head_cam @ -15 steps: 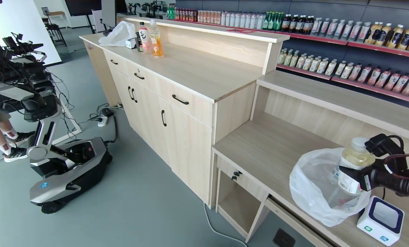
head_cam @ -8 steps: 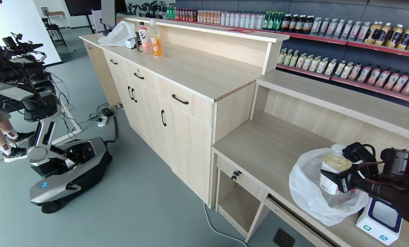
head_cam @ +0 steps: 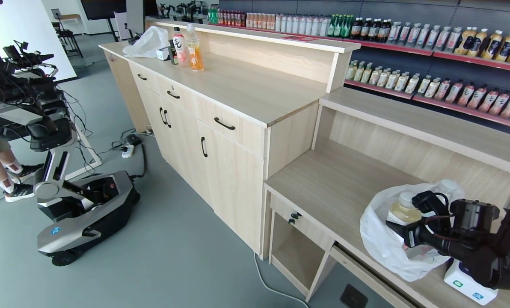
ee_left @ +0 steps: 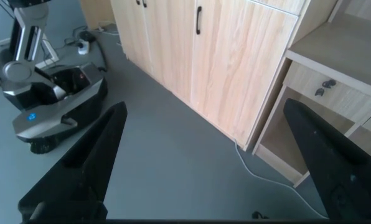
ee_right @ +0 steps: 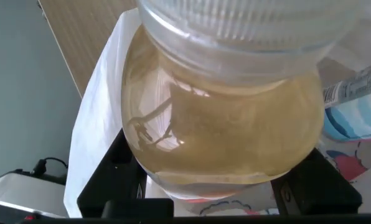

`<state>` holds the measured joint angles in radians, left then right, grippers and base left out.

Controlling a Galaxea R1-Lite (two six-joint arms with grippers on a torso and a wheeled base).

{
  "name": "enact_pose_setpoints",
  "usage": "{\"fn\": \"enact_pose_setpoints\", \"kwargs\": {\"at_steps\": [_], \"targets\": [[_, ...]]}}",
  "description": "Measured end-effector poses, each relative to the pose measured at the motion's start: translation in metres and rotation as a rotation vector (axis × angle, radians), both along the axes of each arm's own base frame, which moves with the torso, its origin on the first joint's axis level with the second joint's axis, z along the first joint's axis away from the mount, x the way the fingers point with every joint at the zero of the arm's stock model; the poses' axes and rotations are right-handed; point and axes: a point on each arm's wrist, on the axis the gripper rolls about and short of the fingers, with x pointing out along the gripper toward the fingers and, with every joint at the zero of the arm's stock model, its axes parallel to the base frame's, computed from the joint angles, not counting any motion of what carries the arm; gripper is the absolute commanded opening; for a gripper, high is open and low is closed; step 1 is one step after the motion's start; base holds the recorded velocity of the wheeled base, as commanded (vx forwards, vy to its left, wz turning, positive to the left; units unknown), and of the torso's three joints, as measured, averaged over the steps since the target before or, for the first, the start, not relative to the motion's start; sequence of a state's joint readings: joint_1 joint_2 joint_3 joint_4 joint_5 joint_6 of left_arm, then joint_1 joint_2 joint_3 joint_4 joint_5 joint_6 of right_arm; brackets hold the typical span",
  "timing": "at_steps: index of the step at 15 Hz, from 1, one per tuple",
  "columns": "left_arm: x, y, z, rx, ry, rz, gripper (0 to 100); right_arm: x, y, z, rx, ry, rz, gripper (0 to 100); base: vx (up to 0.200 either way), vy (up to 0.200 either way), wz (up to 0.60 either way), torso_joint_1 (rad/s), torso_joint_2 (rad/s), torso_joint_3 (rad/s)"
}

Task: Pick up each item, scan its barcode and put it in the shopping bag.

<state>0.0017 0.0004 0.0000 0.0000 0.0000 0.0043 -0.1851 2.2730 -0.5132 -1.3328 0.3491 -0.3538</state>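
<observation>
While my right gripper point(head_cam: 409, 233) clamps it, the bottle point(head_cam: 402, 209) sits inside the shopping bag point(head_cam: 377, 239).
I see clear plastic, pale yellow liquid and a whitish ribbed cap; my fingers point(ee_right: 126, 180) press the body from both sides, cap up, within the white bag's open mouth.

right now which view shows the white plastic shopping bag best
Head view: the whole white plastic shopping bag sits open on the desk. Right wrist view catches a strip of its wall; left wrist faces floor.
</observation>
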Motion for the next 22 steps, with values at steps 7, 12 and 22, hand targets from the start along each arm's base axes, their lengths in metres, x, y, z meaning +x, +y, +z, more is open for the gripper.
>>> {"fn": "enact_pose_setpoints", "kwargs": {"at_steps": [7,12,22], "targets": [[0.0,0.0,0.0,0.0,0.0,-0.001,100,0.012,0.002,-0.021,0.011,-0.02,0.002,0,0.0,0.0,0.0,0.0,0.0,0.0],[0.0,0.0,0.0,0.0,0.0,0.0,100,0.013,0.0,-0.029,0.008,-0.02,-0.003,0,0.0,0.0,0.0,0.0,0.0,0.0],[0.0,0.0,0.0,0.0,0.0,0.0,100,0.014,-0.007,-0.012,0.002,-0.054,-0.026,100,0.0,0.0,0.0,0.0,0.0,0.0]]}}
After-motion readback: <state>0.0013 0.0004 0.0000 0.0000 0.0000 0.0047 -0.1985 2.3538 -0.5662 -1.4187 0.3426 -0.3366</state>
